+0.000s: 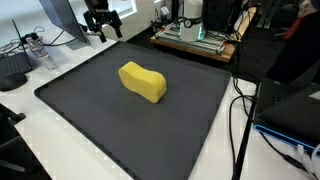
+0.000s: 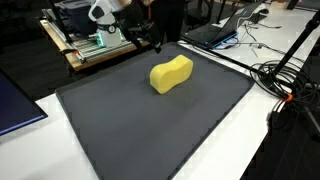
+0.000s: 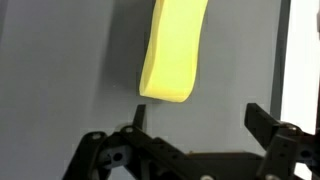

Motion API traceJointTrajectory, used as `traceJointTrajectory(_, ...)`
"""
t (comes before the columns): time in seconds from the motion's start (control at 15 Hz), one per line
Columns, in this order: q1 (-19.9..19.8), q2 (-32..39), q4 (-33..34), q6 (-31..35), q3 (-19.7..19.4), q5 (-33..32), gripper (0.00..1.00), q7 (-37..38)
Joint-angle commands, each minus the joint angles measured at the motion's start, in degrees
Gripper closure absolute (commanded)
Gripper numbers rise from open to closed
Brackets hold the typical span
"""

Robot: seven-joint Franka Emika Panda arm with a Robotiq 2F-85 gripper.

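The black gripper hangs with its fingers spread wide and nothing between them, near an edge of the dark grey flat mat on the surface. A curvy yellow foam sponge stands on its long narrow side on the mat ahead of the gripper, clear of its fingertips.

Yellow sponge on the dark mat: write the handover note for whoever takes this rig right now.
The end effector is open and empty. It hangs near the edge of the dark mat, well apart from the sponge.
The yellow sponge stands on its long narrow side near the middle of the mat. In the wrist view it sits ahead of the open jaws, untouched.
Done: nothing gripped, no contact made.
Left: the approach to the sponge and any grip on it.
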Motion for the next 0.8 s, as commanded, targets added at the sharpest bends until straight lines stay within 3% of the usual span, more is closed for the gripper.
traceJointTrajectory(0.0, -1.7, -1.5, -4.1, 1.2, -1.3, 7.5, 0.0, -5.4)
traceJointTrajectory(0.27, -2.6, -2.3, -8.6, 3.3, -2.5, 14.7, 0.0, -11.9)
traceJointTrajectory(0.73, -2.5, -3.9, -18.7, 10.9, -3.1, 26.9, 0.0, -30.4)
